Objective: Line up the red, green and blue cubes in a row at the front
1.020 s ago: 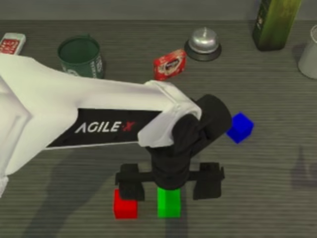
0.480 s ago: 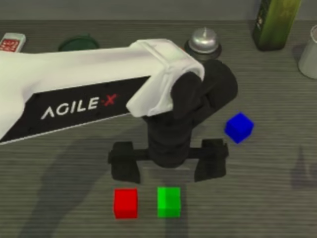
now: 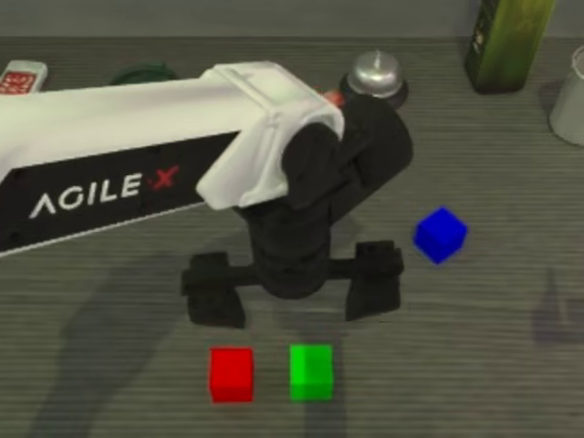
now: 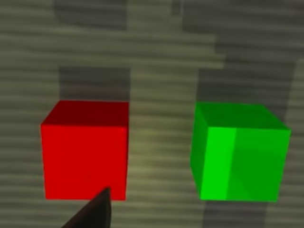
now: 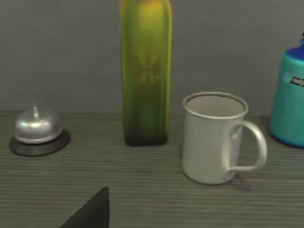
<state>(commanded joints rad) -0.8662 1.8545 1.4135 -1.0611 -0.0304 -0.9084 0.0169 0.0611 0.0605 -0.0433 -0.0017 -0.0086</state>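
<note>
The red cube (image 3: 231,374) and the green cube (image 3: 311,371) stand side by side near the table's front edge, a small gap between them. The blue cube (image 3: 440,234) sits apart, farther back and to the right, turned at an angle. My left gripper (image 3: 294,299) hangs open above the table just behind the red and green pair and holds nothing. In the left wrist view, the red cube (image 4: 85,149) and green cube (image 4: 240,152) fill the frame, with one dark fingertip (image 4: 92,213) in front of the red one. My right gripper (image 5: 135,223) is parked off to the right, open.
At the back stand a silver bell (image 3: 376,78), a tall green bottle (image 3: 506,41) and a white mug (image 3: 573,100). A red-and-white packet (image 3: 20,78) lies back left. My left arm covers most of the dark green mug (image 3: 146,73). A teal bottle (image 5: 289,95) stands beside the white mug.
My left gripper, which straddled the green cube, has lifted and drawn back and left. The green cube stays beside the red one. The arm now hides the mug and the middle packet.
</note>
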